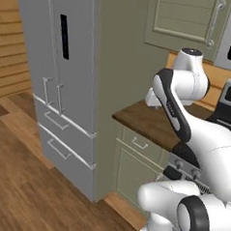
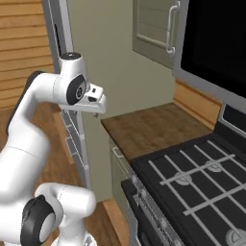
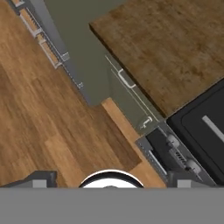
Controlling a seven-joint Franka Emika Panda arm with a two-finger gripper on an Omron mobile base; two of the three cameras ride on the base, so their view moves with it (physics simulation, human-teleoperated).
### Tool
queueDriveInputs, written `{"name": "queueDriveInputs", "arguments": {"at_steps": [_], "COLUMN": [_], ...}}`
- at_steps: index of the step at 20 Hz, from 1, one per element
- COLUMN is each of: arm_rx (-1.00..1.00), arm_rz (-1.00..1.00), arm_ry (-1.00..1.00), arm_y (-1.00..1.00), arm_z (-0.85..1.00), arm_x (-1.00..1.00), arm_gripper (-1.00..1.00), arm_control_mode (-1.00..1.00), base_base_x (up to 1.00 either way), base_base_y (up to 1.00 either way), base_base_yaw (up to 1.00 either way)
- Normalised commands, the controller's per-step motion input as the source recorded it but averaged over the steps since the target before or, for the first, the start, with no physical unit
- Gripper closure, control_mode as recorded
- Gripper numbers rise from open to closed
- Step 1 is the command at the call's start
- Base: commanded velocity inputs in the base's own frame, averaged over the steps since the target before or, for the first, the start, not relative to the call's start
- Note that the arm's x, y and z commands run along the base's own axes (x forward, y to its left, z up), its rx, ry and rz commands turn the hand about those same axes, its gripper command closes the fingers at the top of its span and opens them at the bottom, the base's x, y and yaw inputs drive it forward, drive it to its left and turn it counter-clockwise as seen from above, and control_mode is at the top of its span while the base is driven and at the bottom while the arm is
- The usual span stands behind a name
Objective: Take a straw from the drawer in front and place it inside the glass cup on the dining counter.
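Observation:
The drawer [image 1: 143, 144] is a sage-green front with a small silver handle [image 3: 126, 79], closed, just under the edge of a brown wood counter top [image 2: 149, 127]. My gripper [image 2: 98, 110] hangs high above that counter's left corner and points down at it. In the hand view its two dark fingertips [image 3: 41, 178] sit far apart at the bottom corners, open with nothing between them. The straw is hidden from view. The glass cup and the dining counter are out of view.
A tall grey fridge [image 1: 66, 85] stands left of the counter behind a green side panel. A black stove [image 2: 202, 182] adjoins the counter on the right, with a microwave [image 2: 216, 38] and a green wall cabinet [image 1: 186, 20] above. Plank floor [image 1: 21, 179] lies in front.

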Motion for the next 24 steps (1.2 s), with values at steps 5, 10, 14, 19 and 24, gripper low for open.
{"name": "queueDriveInputs", "arguments": {"at_steps": [5,10,14,19,24], "arm_rx": [0.00,0.00,0.00,-0.21,-0.39], "arm_rz": [0.00,0.00,0.21,0.08,0.00], "arm_ry": [0.00,0.00,-0.02,-0.09,-0.08], "arm_y": [0.00,0.00,-0.24,0.47,0.90], "arm_z": [0.00,0.00,0.00,0.00,-0.16], "arm_x": [0.00,0.00,0.00,-0.01,0.00], "arm_gripper": [-1.00,-1.00,-1.00,-1.00,-1.00], "arm_control_mode": [1.00,1.00,-1.00,-1.00,-1.00], "base_base_x": [0.00,0.06,0.00,0.00,0.00], "base_base_y": [-0.62,-0.60,0.00,0.00,0.00], "base_base_yaw": [0.27,0.25,0.00,0.00,0.00]}}
